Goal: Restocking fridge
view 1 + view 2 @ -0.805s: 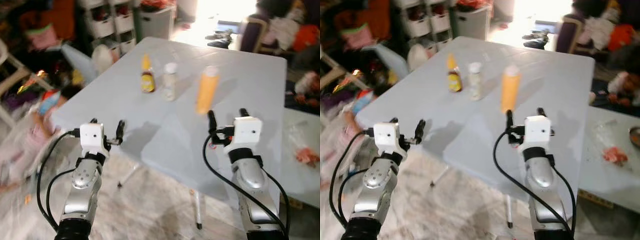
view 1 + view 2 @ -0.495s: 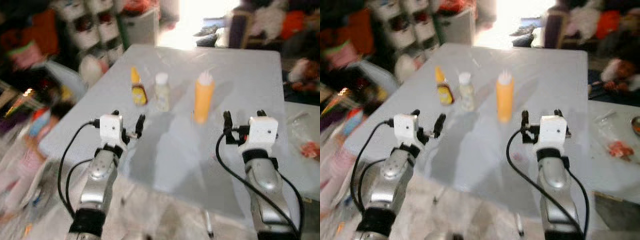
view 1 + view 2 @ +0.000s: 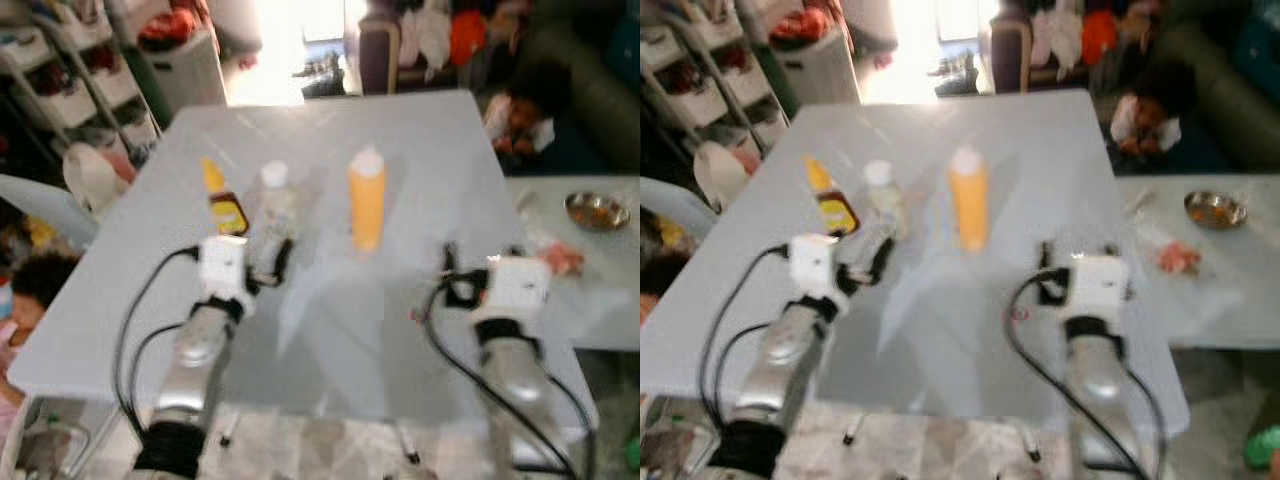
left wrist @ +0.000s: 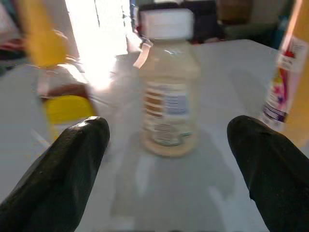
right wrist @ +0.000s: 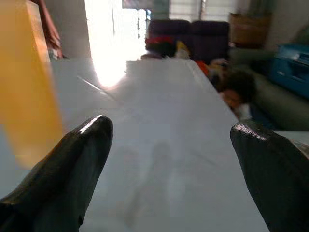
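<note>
Three bottles stand in a row on the grey table (image 3: 420, 140): a brown bottle with a yellow cap (image 3: 222, 198), a clear bottle with a white cap (image 3: 275, 203) and an orange squeeze bottle (image 3: 367, 200). My left gripper (image 3: 258, 255) is open just in front of the clear bottle (image 4: 166, 92), which is framed between its fingers (image 4: 77, 159) in the left wrist view. To the right of the orange bottle (image 5: 26, 82) and nearer to me, my right gripper (image 3: 482, 256) is open over bare table, holding nothing.
A person (image 3: 520, 110) leans at the table's far right corner, and another person (image 3: 40, 290) is low at the left edge. A lower table on the right carries a metal bowl (image 3: 597, 208). Storage shelves (image 3: 90, 90) and clutter stand behind on the left.
The camera has come closer and swung round the table. Both arms now reach over the tabletop, and the left gripper has closed in on the clear bottle. Both grippers stay open.
</note>
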Motion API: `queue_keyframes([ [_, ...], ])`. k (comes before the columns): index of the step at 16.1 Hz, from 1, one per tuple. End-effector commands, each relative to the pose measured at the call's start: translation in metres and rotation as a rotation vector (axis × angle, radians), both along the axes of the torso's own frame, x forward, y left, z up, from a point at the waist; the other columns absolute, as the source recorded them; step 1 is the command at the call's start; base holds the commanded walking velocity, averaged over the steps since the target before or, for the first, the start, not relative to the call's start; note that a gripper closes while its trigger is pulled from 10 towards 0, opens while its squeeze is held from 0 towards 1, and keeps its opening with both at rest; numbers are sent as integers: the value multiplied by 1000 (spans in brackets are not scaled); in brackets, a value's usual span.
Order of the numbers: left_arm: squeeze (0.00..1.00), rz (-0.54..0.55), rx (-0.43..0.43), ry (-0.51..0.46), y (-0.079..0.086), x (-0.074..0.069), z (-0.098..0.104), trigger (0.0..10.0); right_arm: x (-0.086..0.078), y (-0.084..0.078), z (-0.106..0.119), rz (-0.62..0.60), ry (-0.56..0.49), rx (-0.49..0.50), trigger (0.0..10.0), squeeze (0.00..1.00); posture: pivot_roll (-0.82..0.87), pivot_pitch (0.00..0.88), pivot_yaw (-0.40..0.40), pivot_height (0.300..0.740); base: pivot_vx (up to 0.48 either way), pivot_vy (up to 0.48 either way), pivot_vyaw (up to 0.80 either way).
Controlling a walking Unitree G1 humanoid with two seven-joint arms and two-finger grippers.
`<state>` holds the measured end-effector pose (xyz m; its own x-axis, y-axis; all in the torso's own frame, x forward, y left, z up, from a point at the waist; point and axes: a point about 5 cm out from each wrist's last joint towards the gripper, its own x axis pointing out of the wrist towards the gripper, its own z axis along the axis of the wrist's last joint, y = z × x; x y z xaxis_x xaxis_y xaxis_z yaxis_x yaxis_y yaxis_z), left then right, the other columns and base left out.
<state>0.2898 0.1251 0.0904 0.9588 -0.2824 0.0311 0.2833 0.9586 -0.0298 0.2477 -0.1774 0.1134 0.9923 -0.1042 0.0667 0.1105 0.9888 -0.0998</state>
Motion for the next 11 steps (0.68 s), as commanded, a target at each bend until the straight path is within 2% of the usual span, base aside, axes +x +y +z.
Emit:
queue_keyframes([
  [1, 0, 6, -8, 6, 0, 1, 1, 10000, 1, -1, 4, 2, -11, 0, 10000, 0, -164, 0, 97, 740, 0, 0, 0],
  [5, 0, 62, -8, 37, 5, -7, -7, 10000, 12, 4, 4, 89, 14, -16, 10000, 0, -89, 0, -3, 740, 0, 0, 0],
  [8, 0, 118, -4, 34, 9, -10, -8, 10000, 21, 13, 2, 150, 24, -18, 10000, 0, -43, 0, -42, 740, 0, 0, 0],
  [11, 0, 121, -3, 31, 12, -14, -7, 10000, 25, 18, 2, 170, 18, -18, 10000, 0, -38, 0, -39, 740, 0, 0, 0],
])
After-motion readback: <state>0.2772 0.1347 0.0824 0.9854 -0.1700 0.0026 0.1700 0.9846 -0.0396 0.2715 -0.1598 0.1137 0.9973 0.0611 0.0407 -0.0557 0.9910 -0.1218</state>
